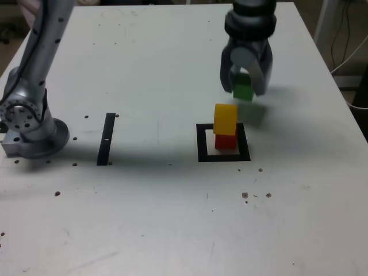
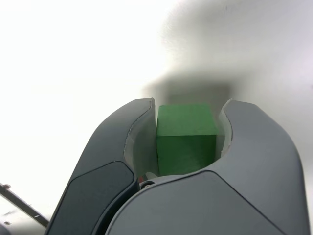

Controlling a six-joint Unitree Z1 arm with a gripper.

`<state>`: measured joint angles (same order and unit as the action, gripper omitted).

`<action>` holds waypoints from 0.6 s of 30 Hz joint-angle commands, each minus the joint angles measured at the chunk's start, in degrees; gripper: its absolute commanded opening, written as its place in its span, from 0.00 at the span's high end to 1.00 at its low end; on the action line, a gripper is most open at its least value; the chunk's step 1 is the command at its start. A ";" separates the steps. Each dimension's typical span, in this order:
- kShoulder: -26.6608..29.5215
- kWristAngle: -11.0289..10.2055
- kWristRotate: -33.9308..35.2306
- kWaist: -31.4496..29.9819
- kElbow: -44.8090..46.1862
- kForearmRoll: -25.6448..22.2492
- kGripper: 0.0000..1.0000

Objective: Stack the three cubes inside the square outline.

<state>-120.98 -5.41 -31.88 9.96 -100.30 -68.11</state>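
A yellow cube (image 1: 225,119) sits on a red cube (image 1: 226,141) inside the black square outline (image 1: 202,144) on the white table. My gripper (image 1: 244,89) hangs just beyond that stack, toward the exterior view's upper right, shut on the green cube (image 1: 244,91). The green cube's shadow falls on the table under it, so it looks lifted a little. In the wrist view the green cube (image 2: 186,138) is pressed between both grey fingers (image 2: 127,142).
A narrow black strip (image 1: 106,138) lies on the table (image 1: 161,213) at the exterior view's left. The arm's grey base (image 1: 29,123) stands at the far left edge. Small dark holes dot the tabletop. Cables hang off the table's right side.
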 commanded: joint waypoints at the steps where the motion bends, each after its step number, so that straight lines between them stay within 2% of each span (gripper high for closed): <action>1: 1.22 -0.91 0.42 -0.12 -0.95 -1.29 0.96; 6: 3.58 -1.31 1.47 -0.13 -1.46 -4.38 0.95; 18: 12.13 2.60 8.55 -4.52 -1.98 -12.83 0.95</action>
<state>-109.63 -3.09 -24.05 6.10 -102.05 -80.45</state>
